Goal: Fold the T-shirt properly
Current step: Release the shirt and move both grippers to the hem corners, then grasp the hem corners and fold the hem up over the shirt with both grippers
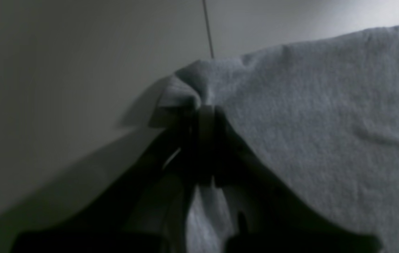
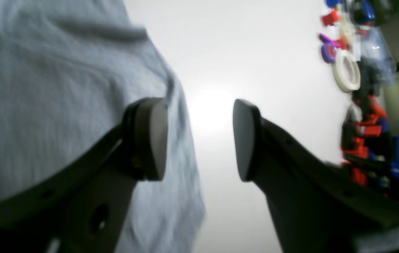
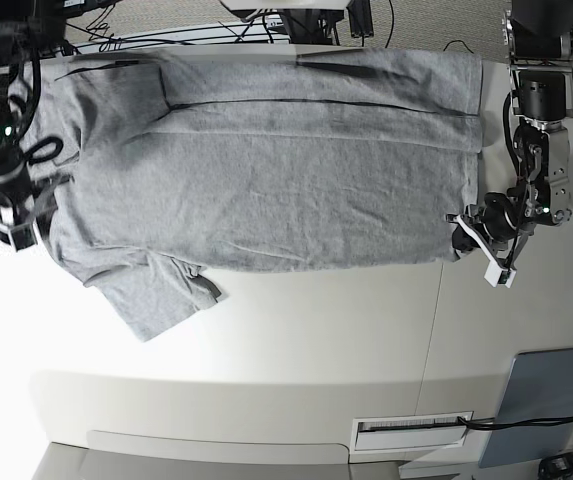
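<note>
Lying spread flat across the far half of the white table (image 3: 296, 340), the T-shirt (image 3: 266, 170) runs nearly from the left edge to the right. The left gripper (image 1: 206, 116) has its fingers closed on the shirt's near right corner. The right gripper (image 2: 199, 140), at the shirt's left edge, stands open, holding nothing. One sleeve (image 3: 156, 295) juts nearward. Bare tabletop lies open along the near side.

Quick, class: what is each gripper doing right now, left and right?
Left gripper: closed, pinching a corner of the T-shirt.
Right gripper: open, holding nothing; one finger lies over the shirt's edge.
</note>
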Controlling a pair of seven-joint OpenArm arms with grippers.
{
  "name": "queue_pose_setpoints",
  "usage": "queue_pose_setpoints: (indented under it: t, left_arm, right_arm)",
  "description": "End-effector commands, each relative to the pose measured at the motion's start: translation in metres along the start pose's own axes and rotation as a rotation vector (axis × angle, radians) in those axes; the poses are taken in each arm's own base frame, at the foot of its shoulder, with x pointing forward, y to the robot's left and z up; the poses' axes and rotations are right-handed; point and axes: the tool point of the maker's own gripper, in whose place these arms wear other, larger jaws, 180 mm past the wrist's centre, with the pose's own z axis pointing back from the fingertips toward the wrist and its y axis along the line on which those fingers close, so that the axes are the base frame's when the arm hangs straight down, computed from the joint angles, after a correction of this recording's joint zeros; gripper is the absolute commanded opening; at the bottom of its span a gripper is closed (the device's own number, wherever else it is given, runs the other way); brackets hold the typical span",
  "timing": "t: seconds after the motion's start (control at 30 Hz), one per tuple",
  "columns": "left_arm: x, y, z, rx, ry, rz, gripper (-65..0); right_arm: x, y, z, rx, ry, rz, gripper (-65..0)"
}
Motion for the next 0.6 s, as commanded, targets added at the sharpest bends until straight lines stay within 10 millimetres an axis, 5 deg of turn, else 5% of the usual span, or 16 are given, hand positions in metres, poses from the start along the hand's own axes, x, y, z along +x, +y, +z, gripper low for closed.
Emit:
queue_pose_setpoints:
  t: [0.0, 0.57]
  left_arm:
    - [0.005, 0.005, 0.004, 0.011, 0.007, -0.019, -65.0]
    - [-0.001, 0.012, 0.004, 0.050, 0.037, -0.058, -65.0]
  right_arm:
    - [0.021, -0.019, -0.004, -0.039, -0.055, 0.004, -35.3]
    - [0.070, 0.028, -0.136, 0.212, 0.187, -0.152, -35.3]
